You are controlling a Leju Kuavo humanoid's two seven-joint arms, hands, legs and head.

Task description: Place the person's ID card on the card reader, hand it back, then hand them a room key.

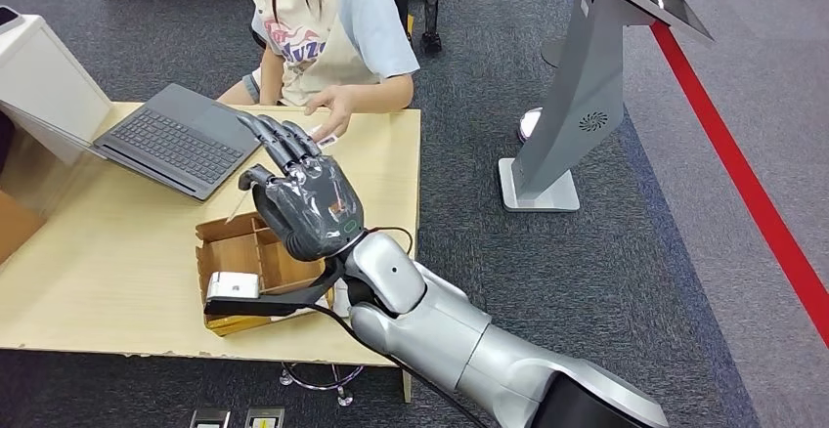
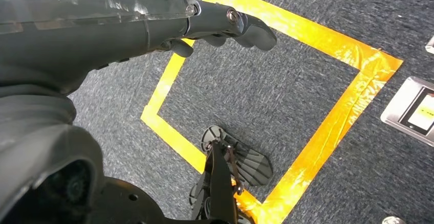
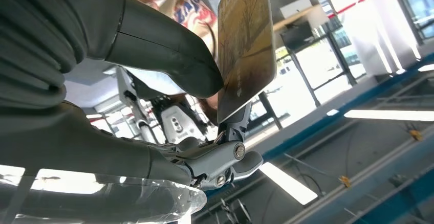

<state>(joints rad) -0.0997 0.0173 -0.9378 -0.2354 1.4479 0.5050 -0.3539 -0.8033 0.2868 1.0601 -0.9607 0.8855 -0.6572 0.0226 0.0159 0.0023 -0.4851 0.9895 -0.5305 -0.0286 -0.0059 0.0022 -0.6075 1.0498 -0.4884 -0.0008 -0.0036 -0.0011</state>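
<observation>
The person's (image 1: pixel 332 27) head is cut off at the frame edge, and part of the wooden box (image 1: pixel 244 257) is hidden by the right hand (image 1: pixel 303 198). That hand is raised above the table (image 1: pixel 108 272), a gold card (image 3: pixel 245 45) pinched between thumb and fingers. The left hand (image 2: pixel 153 24) hangs, holding nothing, fingers apart, over grey carpet (image 2: pixel 266 96) marked with orange tape (image 2: pixel 327 132). A laptop (image 1: pixel 181 137) lies near the person.

The surface (image 1: pixel 117 262) is pale wood-grain; on it sit a dark grey laptop (image 1: pixel 176 138) and a brown wooden box (image 1: pixel 249 252). The right hand (image 1: pixel 308 203) is glossy dark grey on a silver arm (image 1: pixel 459 335) — its card (image 3: pixel 245 40) is golden-tan. The carpet (image 1: pixel 547 281) is speckled grey-blue, crossed by a red line (image 1: pixel 753 193) — and, under the left hand (image 2: pixel 225 24), orange tape (image 2: pixel 332 127).
</observation>
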